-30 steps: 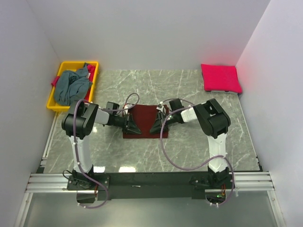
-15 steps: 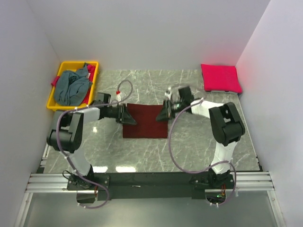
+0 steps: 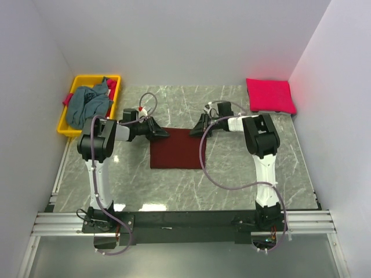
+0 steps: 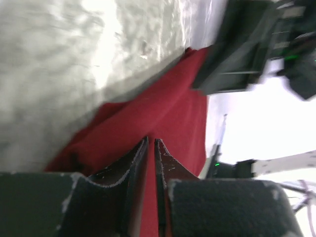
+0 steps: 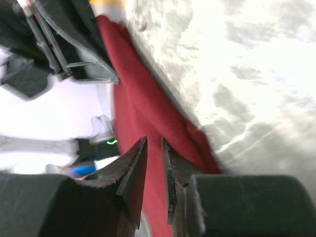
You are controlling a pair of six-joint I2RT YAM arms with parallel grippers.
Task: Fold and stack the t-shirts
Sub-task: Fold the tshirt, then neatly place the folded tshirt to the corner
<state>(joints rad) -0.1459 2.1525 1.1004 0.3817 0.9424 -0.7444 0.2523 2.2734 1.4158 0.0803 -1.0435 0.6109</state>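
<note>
Two far corners of the maroon t-shirt [image 3: 177,152], folded flat mid-table, are pinched: one by the left gripper [image 3: 164,134], one by the right gripper [image 3: 195,131], jaws nearly together on the cloth. This fold looks nearly finished. It still lies mid-table, apart from the pink-red t-shirt [image 3: 269,95] at the far right.

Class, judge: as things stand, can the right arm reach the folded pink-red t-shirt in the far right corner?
Probably yes: only bare table separates the right gripper from the pink-red t-shirt, though it pinches the maroon t-shirt and must release first.
</note>
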